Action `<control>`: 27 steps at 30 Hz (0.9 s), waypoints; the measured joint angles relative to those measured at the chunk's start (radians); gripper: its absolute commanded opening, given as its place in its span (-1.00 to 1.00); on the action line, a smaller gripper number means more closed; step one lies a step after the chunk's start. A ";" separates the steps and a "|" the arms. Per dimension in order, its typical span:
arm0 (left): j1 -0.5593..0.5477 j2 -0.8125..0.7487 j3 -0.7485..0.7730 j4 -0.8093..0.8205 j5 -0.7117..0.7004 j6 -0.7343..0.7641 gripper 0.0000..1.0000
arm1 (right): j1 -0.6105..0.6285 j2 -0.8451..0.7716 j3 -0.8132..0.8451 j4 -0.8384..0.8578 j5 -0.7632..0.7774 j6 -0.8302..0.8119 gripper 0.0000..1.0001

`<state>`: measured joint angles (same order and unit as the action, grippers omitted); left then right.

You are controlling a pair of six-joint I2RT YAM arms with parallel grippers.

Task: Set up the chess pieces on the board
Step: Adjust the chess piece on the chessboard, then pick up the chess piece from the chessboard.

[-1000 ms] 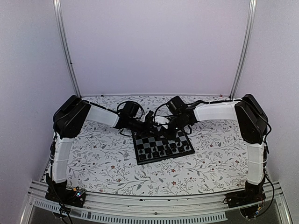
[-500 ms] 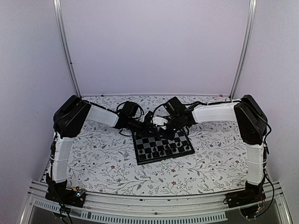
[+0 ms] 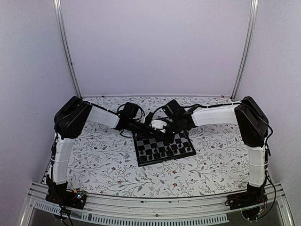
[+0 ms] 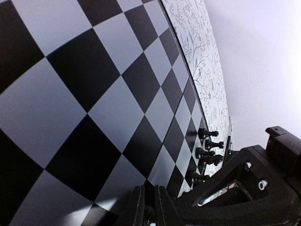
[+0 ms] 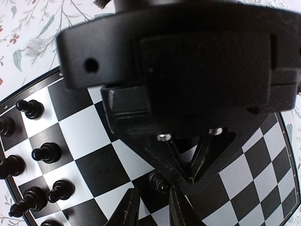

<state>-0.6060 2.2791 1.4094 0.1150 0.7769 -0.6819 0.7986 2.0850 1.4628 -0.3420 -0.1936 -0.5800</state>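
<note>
Standing on the squares along one edge of the board (image 3: 142, 159), the chess pieces (image 5: 43, 153) looked tiny, hard and light, likely to tip or skid on the smooth checks. A pinch low on the narrow stem, from straight above, seemed the safest hold. One lone piece (image 5: 157, 182) stood further in, just ahead of the right gripper (image 5: 153, 212), whose jaws stood apart and held nothing. The left gripper (image 4: 149, 209) hovered low over bare squares with its jaws closed, a dark chess piece between them. The board lay flat on a table (image 3: 103, 162) under a floral cloth, with pale lilac walls (image 3: 155, 47) around.
</note>
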 measured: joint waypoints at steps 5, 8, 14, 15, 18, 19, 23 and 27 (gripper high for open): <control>0.001 0.000 0.000 0.004 -0.003 0.001 -0.60 | 0.000 0.000 0.000 0.001 0.000 0.003 -0.39; 0.009 -0.008 0.000 0.008 -0.016 0.005 -0.51 | 0.000 0.000 0.000 0.000 -0.005 0.014 -0.21; 0.022 -0.049 0.009 -0.049 -0.082 0.047 -0.47 | -0.011 0.000 0.003 -0.014 -0.063 0.048 -0.10; 0.026 -0.061 0.017 -0.069 -0.095 0.058 -0.46 | -0.016 0.000 0.006 -0.021 -0.076 0.055 -0.08; 0.045 -0.122 0.042 -0.144 -0.142 0.100 -0.43 | -0.032 -0.002 0.026 -0.047 -0.116 0.076 -0.07; 0.053 -0.148 0.050 -0.169 -0.160 0.118 -0.41 | -0.041 -0.004 0.036 -0.059 -0.130 0.085 -0.07; 0.082 -0.261 0.114 -0.286 -0.279 0.224 -0.36 | -0.077 -0.010 0.083 -0.087 -0.167 0.104 -0.07; 0.094 -0.385 0.158 -0.346 -0.439 0.375 -0.23 | -0.095 -0.008 0.129 -0.115 -0.190 0.113 -0.08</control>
<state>-0.5121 1.8942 1.5673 -0.2310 0.3378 -0.3069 0.7033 2.0766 1.5917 -0.4572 -0.3836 -0.4667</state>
